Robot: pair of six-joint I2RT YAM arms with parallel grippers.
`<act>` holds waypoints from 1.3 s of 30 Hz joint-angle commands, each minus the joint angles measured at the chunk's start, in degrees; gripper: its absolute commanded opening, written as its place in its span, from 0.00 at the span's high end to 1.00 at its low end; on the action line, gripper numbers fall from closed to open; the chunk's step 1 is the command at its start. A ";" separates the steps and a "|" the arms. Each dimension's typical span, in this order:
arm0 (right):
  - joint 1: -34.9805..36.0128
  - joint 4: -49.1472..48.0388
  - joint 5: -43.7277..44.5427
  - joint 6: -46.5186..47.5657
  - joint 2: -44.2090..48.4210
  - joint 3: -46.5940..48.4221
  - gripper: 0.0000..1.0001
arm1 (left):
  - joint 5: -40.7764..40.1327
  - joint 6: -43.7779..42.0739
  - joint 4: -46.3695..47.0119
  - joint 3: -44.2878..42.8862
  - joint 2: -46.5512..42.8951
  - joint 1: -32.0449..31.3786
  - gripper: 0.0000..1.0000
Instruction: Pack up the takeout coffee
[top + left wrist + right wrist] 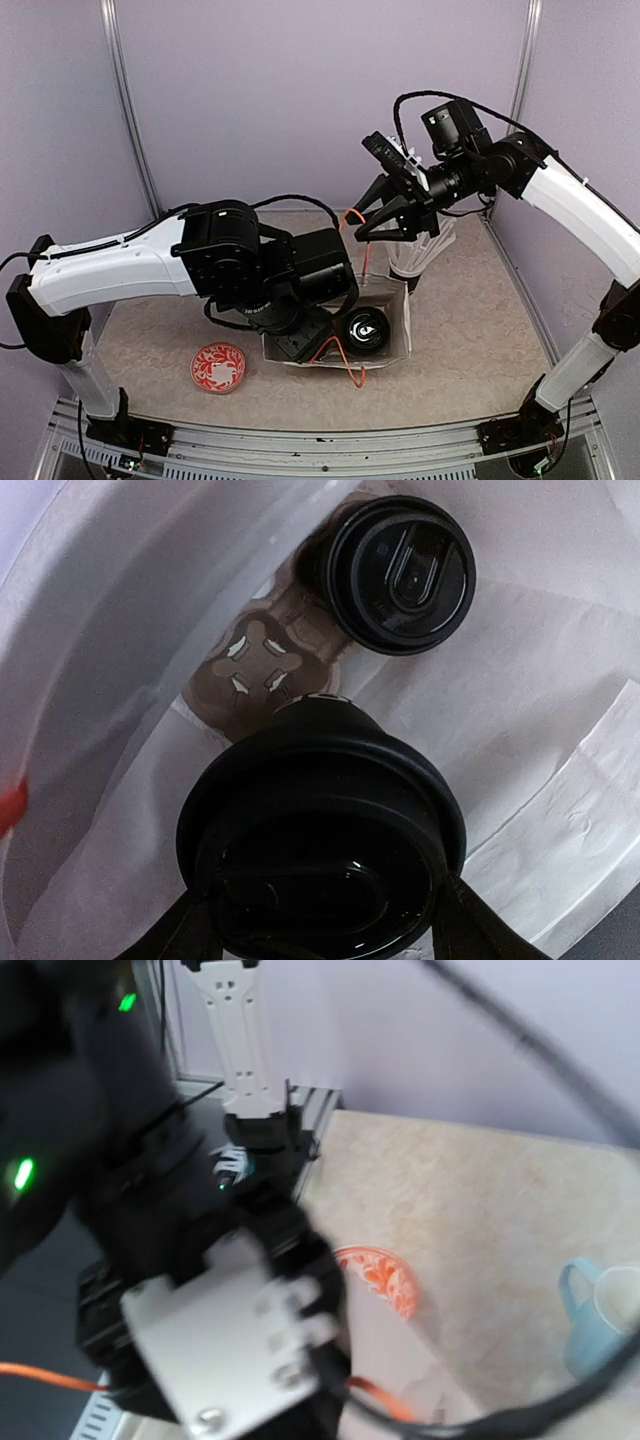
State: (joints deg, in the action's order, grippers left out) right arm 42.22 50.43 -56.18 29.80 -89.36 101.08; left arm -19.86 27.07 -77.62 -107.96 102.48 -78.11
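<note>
We judge the placing step to be in hand. The left gripper [322,920] is down inside the white paper bag [540,660], its jaws clamped on either side of the lidded black coffee cup [320,870]. The cup hangs over the brown cardboard carrier [265,665] on the bag floor. A second lidded cup [400,575] already sits at the carrier's far end.

In our judgement the next move is a straight descent into the free slot with the cut tabs. The cup must stay upright and off its neighbour, and the jaws should let go only once it is seated.

The right gripper [380,215] is raised above the bag's far edge, beside an orange handle [352,215]. Its jaws are partly open.

Only the left wrist view shows the carrier and the grip on the cup. The overhead view alone shows both arms and the cup of straws [420,255] behind the bag. The right wrist view is blurred, and it is the only one showing the light blue mug [600,1310].
</note>
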 commanded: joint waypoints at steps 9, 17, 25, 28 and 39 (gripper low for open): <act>-9.20 -6.40 2.55 -3.14 -4.99 0.49 0.60 | -17.20 2.26 -0.49 7.40 -0.74 -8.30 0.34; -9.39 -6.49 4.82 -2.98 -13.32 1.28 0.60 | -17.48 -7.14 5.17 10.67 -2.16 -9.40 0.34; -9.84 -1.49 3.52 -1.76 -17.31 4.57 0.58 | -21.14 -10.57 4.21 8.17 -1.94 -9.06 0.35; -10.84 0.44 3.22 -1.74 -15.18 4.84 0.57 | -20.89 -11.11 4.03 7.08 -2.65 -8.47 0.35; -10.99 21.49 -7.67 17.21 1.11 -2.63 0.52 | -18.67 -11.34 5.16 6.81 -3.46 -5.61 0.35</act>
State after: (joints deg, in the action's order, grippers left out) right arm 31.24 62.04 -56.18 38.92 -93.69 101.16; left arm -38.79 16.21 -73.71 -99.81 100.57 -84.75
